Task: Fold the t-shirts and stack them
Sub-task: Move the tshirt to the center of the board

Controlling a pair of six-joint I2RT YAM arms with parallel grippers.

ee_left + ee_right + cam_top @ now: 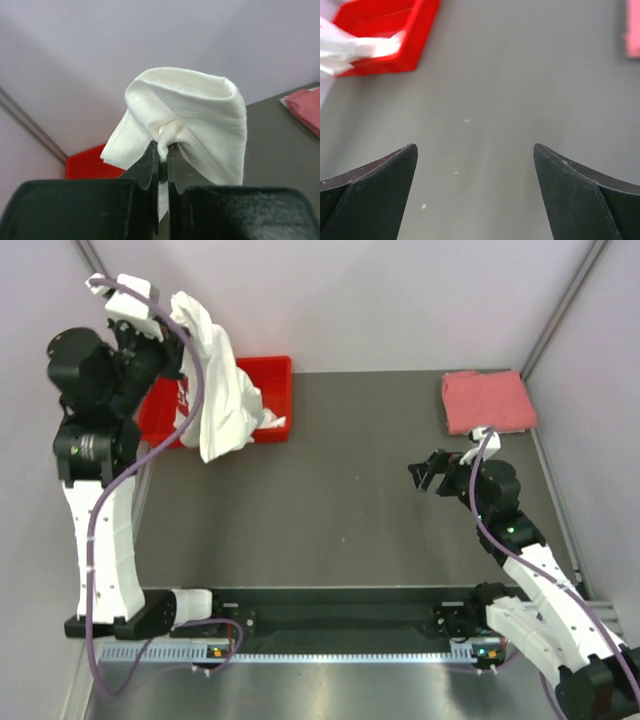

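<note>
**White shirt held high over the bin**

The left gripper (162, 148) was clamped on a bunched fold of the white t-shirt (218, 380), which hung over the red bin (270, 375) at the far left of the table (340, 510). The right gripper (475, 147) hovered with its jaws wide apart, holding nothing. The pink t-shirt (487, 401) lay folded at the far right corner
</note>
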